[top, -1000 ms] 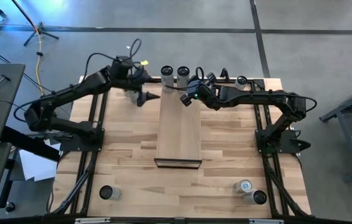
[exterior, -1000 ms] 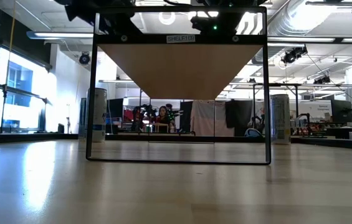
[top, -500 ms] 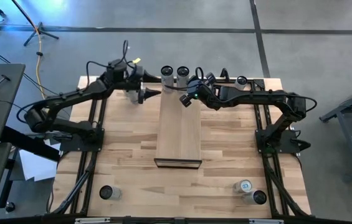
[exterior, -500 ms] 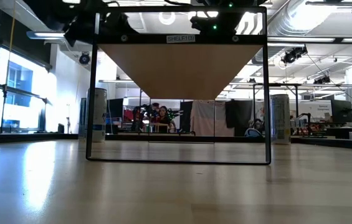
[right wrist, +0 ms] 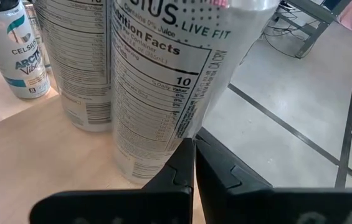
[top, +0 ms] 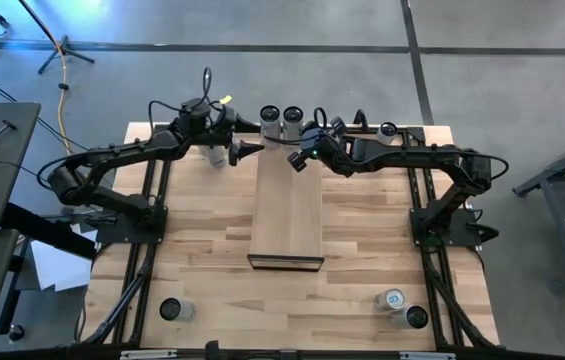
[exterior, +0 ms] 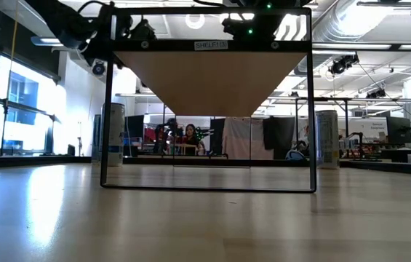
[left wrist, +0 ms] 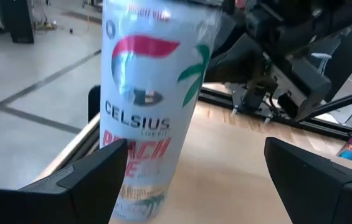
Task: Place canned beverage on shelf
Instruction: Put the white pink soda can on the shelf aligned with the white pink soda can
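We see the left gripper wide open by a white can, holding nothing; the right gripper is closed tight and empty beside two cans on the shelf.

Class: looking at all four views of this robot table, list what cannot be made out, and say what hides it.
- Celsius can, left wrist view: top cut off by frame edge.
- Left gripper, high view: too small to tell whether it touches the can.
- Low view: shelf seen from underneath; cans on top hidden.
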You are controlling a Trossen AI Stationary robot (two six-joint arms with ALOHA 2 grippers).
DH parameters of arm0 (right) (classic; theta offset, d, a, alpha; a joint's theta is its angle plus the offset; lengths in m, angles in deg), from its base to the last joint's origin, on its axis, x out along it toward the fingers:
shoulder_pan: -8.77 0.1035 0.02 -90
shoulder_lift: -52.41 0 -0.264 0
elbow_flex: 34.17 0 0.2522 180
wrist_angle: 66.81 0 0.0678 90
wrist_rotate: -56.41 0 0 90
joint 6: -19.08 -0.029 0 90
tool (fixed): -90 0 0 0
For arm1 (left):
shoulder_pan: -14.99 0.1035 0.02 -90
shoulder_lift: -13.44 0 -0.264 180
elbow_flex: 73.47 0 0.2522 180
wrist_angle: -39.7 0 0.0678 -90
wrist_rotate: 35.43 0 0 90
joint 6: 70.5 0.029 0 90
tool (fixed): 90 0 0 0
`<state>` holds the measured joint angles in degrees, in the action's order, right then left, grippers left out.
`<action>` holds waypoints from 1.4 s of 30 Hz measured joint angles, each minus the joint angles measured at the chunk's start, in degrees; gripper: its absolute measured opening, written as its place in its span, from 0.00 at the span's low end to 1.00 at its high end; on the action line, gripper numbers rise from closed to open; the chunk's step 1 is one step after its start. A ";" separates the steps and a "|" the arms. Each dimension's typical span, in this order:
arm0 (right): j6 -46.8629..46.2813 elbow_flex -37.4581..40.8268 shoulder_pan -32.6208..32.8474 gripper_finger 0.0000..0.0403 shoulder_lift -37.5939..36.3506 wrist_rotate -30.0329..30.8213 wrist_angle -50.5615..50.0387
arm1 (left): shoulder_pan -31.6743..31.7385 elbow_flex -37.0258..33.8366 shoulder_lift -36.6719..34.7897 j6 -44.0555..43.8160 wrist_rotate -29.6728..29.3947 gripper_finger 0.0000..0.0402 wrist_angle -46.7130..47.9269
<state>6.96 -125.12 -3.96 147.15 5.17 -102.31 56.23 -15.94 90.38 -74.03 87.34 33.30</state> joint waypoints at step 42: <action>6.19 0.00 -0.11 0.00 -0.30 -0.85 -0.88 | 3.62 0.02 -0.83 -1.43 2.31 0.86 0.41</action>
<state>13.14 -125.12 -4.07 146.85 4.32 -103.19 59.85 -15.92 89.55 -75.46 89.66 33.70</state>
